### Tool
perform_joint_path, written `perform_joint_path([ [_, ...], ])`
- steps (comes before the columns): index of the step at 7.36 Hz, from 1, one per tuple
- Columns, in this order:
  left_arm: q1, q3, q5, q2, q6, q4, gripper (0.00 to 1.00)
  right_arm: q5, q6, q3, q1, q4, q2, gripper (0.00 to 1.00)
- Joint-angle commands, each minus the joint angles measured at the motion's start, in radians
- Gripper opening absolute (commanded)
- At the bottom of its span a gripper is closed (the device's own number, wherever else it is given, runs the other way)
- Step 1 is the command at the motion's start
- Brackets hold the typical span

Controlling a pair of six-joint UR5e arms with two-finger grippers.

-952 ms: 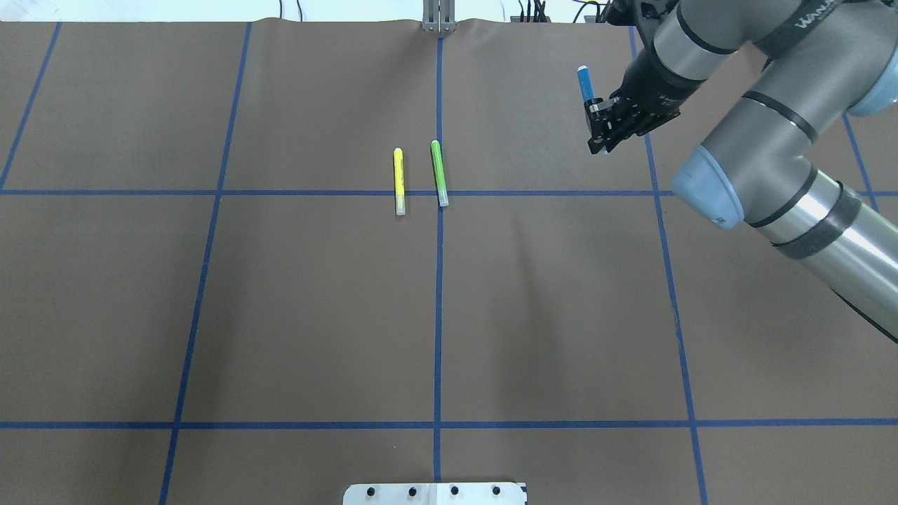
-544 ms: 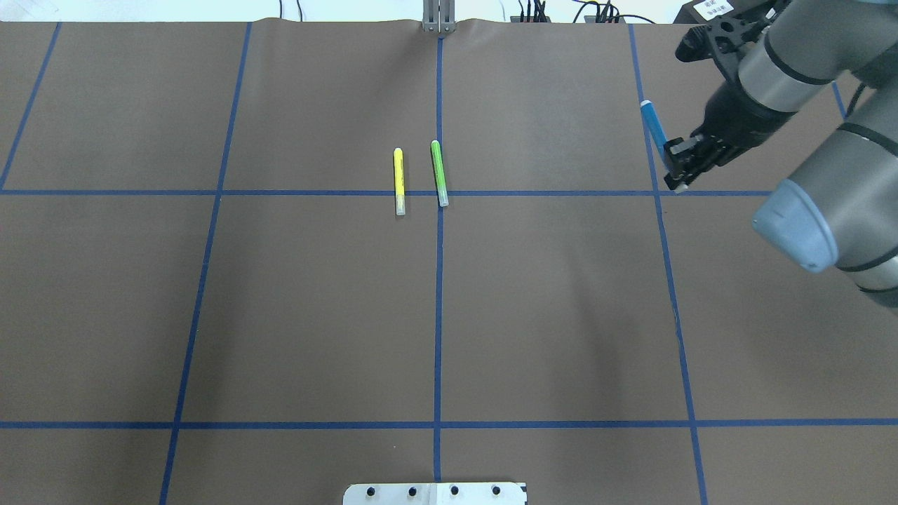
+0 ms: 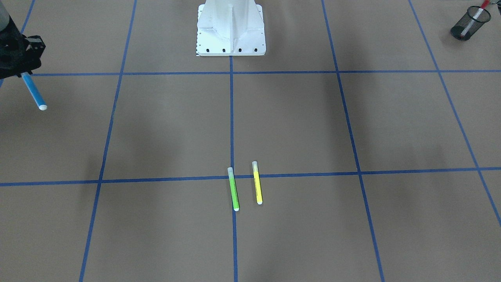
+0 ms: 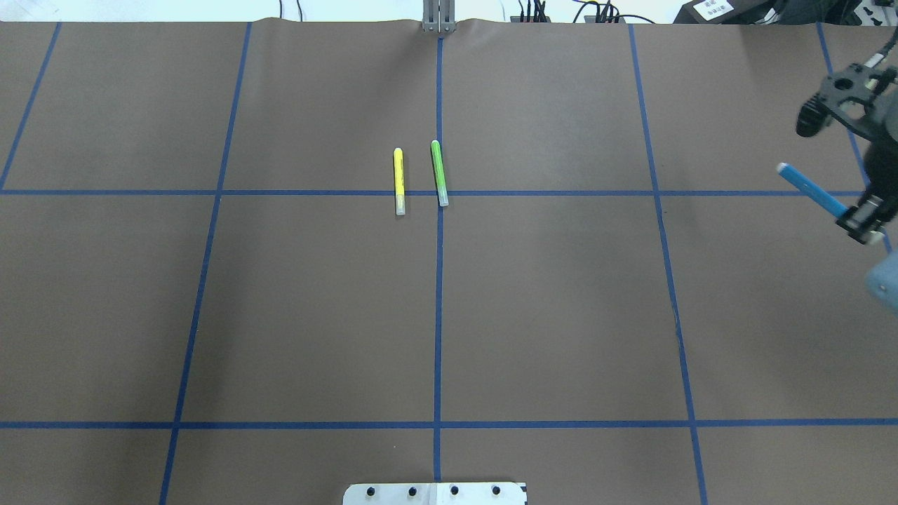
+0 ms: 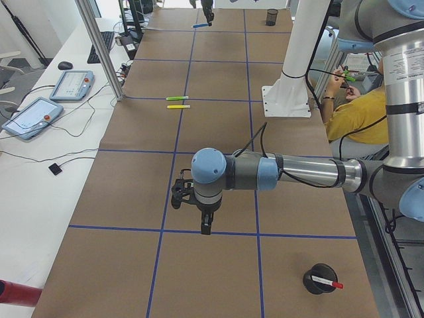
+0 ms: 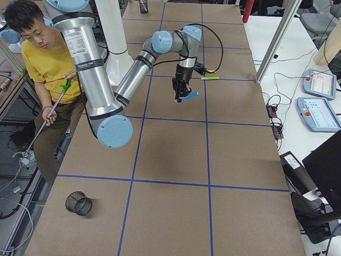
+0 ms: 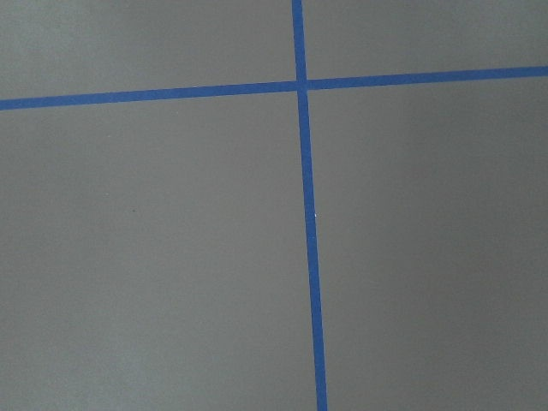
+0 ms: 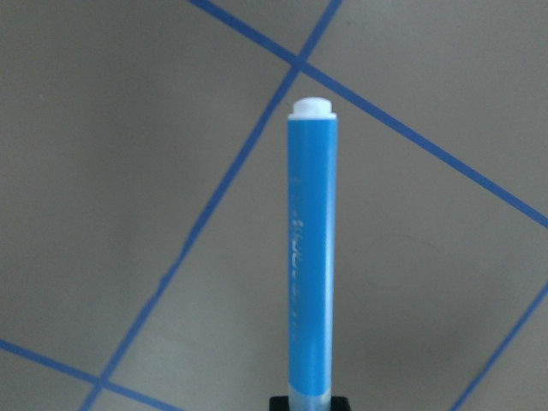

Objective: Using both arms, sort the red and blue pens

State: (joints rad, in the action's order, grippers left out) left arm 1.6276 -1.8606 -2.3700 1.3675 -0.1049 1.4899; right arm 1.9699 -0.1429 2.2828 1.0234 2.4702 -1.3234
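The blue pen [image 4: 810,189] hangs above the table at the far right, held by its cap end in my right gripper [image 4: 857,221], which is shut on it. In the right wrist view the blue pen [image 8: 310,257] points straight away from the gripper over a tape crossing. The red pen [image 5: 326,283], white-barrelled with a red cap, lies slanted in a black mesh cup [image 3: 467,26] on the robot's left side. My left gripper [image 5: 206,224] hovers high over the brown table, apart from that cup. Whether it is open or shut I cannot tell; its wrist view shows only table and blue tape.
A yellow marker [image 4: 398,181] and a green marker [image 4: 439,173] lie side by side at the table's middle. A second black mesh cup [image 6: 78,202] stands on the robot's right side. The white pedestal [image 3: 231,27] and a seated person [image 6: 45,64] are behind the table.
My right arm has swung to the right with the blue pen in its grip, from the middle-right square to the table's right edge. The pen now points left and away. The markers have not moved.
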Motion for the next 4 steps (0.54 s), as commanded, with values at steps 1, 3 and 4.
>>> perform_joint_path([
  [1,0.0,0.0,0.0,-0.002,0.001,0.009,1.0,-0.1,-0.171,0.072,0.016,0.033,-0.187,0.0],
  [3,0.0,-0.002,0.0,-0.002,0.002,0.012,1.0,-0.149,-0.216,0.131,0.021,0.032,-0.34,0.0],
  [4,0.0,-0.003,0.0,-0.002,0.002,0.012,1.0,-0.178,-0.263,0.176,0.027,0.021,-0.438,0.0],
])
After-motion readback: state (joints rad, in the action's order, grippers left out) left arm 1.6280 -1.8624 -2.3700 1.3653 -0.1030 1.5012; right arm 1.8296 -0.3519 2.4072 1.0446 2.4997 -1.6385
